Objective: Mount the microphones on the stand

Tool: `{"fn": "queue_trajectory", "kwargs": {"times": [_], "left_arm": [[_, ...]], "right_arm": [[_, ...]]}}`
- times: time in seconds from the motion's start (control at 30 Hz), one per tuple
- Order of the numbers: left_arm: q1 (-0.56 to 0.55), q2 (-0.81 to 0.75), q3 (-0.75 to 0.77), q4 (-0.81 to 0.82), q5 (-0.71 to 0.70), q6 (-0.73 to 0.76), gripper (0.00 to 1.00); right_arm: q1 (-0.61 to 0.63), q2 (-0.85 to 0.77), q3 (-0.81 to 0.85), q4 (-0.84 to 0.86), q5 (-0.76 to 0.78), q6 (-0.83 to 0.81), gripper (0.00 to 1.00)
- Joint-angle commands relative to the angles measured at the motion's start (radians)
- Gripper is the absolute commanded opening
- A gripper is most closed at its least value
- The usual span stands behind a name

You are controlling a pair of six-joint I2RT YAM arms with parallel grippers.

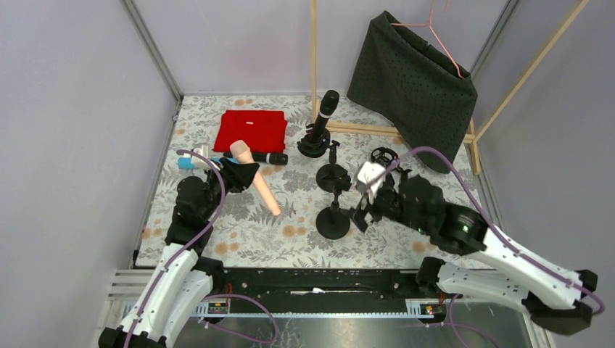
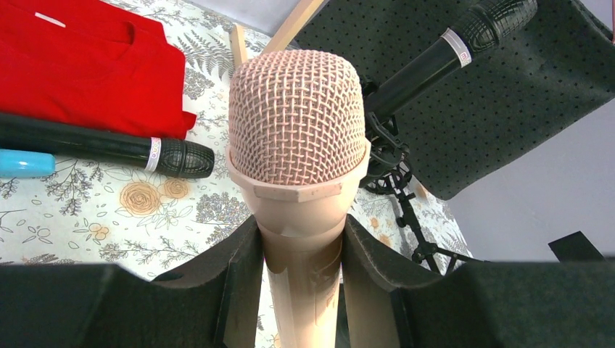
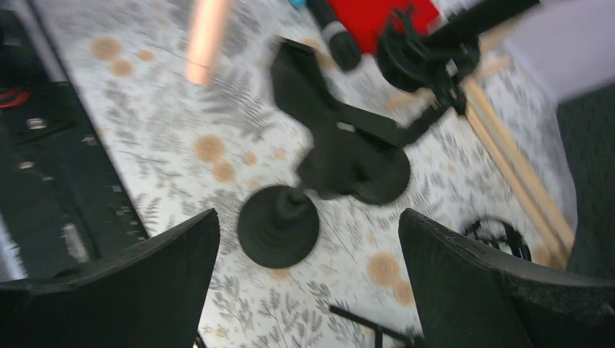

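My left gripper (image 1: 243,176) is shut on the peach-pink microphone (image 1: 255,178), held tilted above the mat; its mesh head (image 2: 296,119) fills the left wrist view. A black microphone (image 1: 267,158) and a light blue one (image 1: 190,162) lie by the red cloth; both also show in the left wrist view, the black one (image 2: 109,147) above the blue one (image 2: 25,162). Another black microphone (image 1: 324,116) stands clipped in the far stand (image 1: 313,145). My right gripper (image 1: 365,206) is open and empty beside the near stand (image 1: 333,217), high above the mat.
A middle stand (image 1: 333,174) stands behind the near one. A folded red cloth (image 1: 250,130) lies at the back left. A dark cloth (image 1: 413,87) hangs on a wooden frame at the back right. A black clip mount (image 1: 384,155) sits beside it.
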Motion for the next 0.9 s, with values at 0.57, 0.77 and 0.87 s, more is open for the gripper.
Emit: {"fn": "queue_trajectory", "kwargs": {"times": [0.57, 0.77, 0.87], "left_arm": [[-0.004, -0.009, 0.039, 0.039, 0.039, 0.032, 0.00], [-0.004, -0.012, 0.041, 0.035, 0.035, 0.037, 0.00], [-0.004, -0.010, 0.041, 0.034, 0.034, 0.037, 0.00]], "right_arm": [[-0.565, 0.041, -0.373, 0.619, -0.872, 0.149, 0.94], [-0.574, 0.120, -0.396, 0.750, -0.925, 0.148, 0.86], [-0.576, 0.156, -0.402, 0.818, -0.955, 0.157, 0.79]]}}
